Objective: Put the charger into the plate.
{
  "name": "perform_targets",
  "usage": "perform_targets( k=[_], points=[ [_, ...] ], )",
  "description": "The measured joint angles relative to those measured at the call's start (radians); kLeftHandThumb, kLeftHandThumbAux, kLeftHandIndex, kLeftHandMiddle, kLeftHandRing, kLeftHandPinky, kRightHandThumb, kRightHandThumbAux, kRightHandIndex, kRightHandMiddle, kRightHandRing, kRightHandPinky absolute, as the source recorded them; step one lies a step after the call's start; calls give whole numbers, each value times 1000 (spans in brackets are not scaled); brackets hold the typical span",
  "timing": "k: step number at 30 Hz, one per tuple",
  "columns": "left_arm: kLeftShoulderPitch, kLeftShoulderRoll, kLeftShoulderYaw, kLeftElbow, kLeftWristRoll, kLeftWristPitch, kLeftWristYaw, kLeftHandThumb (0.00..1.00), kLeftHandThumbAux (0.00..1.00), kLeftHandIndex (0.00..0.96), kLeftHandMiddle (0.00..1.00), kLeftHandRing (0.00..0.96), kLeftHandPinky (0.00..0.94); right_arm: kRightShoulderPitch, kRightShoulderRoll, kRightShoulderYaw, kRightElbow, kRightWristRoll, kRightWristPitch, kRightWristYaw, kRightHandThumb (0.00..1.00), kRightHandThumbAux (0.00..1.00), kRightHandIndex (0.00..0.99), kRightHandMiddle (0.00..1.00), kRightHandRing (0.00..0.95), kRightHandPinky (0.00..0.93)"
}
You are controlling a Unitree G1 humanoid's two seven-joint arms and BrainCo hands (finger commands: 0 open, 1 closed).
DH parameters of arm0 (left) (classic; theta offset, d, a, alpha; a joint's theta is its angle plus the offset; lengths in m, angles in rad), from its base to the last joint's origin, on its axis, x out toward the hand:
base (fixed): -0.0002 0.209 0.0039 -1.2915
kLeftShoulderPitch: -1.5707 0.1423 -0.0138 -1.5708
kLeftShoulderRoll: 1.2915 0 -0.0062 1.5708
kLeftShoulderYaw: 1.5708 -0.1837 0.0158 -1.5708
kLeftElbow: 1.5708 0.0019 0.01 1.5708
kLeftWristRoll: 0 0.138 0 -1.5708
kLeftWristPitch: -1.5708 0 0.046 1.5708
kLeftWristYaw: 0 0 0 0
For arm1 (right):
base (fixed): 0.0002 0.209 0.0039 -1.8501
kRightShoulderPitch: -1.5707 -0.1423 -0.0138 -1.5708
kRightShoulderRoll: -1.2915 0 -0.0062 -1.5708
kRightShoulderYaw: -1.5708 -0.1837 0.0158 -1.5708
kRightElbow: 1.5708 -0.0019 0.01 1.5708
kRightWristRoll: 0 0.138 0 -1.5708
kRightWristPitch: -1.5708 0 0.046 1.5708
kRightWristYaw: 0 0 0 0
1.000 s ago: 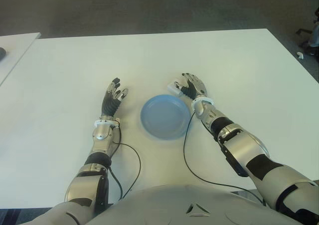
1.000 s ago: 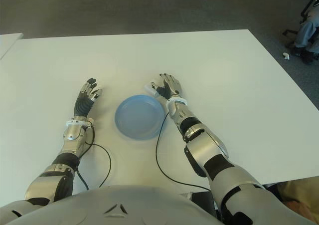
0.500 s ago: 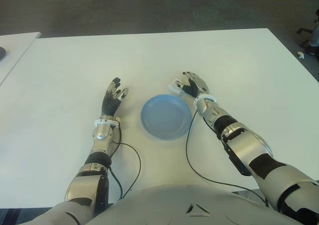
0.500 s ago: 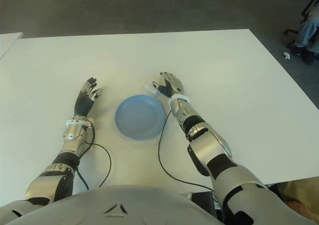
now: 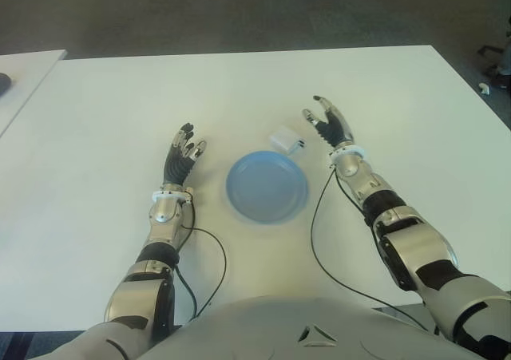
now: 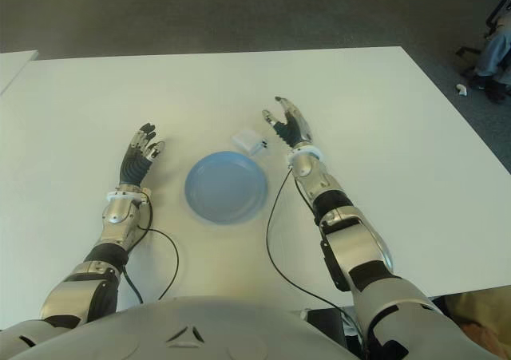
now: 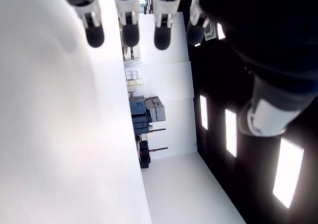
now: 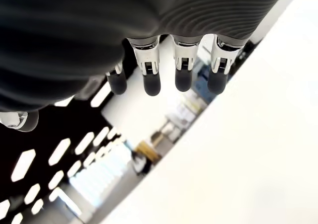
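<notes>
A small white charger (image 5: 286,142) lies on the white table (image 5: 104,104) just beyond the far right rim of the blue plate (image 5: 266,187), outside it. My right hand (image 5: 327,123) is to the right of the charger, apart from it, with fingers straight and holding nothing; the right wrist view shows its fingertips (image 8: 151,85) spread over bare table. My left hand (image 5: 182,152) shows to the left of the plate, fingers extended and holding nothing.
Black cables run from both wrists (image 5: 209,256) across the table toward my body. A second table's edge (image 5: 24,73) shows at the far left. A chair base and a person's leg (image 6: 497,49) are on the floor at the far right.
My right hand was around the charger beside the plate; it has let go and moved to the right and away. The charger now lies alone on the table.
</notes>
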Motion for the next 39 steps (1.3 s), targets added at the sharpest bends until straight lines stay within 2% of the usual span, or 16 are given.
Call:
perform_targets(
  k=[7,16,30,39],
  points=[
    [0,2,1,1,0,0,0,80,542,11,91,73,69,42,-6,-65,-78,43,-22,7,327,194,0,0,0,0],
    [0,2,0,1,0,0,0,82,558,15,87,79,77,44,5,-81,-110,46,-23,21,338,187,0,0,0,0],
    [-1,2,0,1,0,0,0,72,562,15,87,79,73,29,14,-53,-89,-22,18,32,339,167,0,0,0,0],
    [-1,2,1,1,-1,0,0,89,572,28,99,91,102,-8,34,13,-10,-122,93,-12,321,157,0,0,0,0]
  ],
)
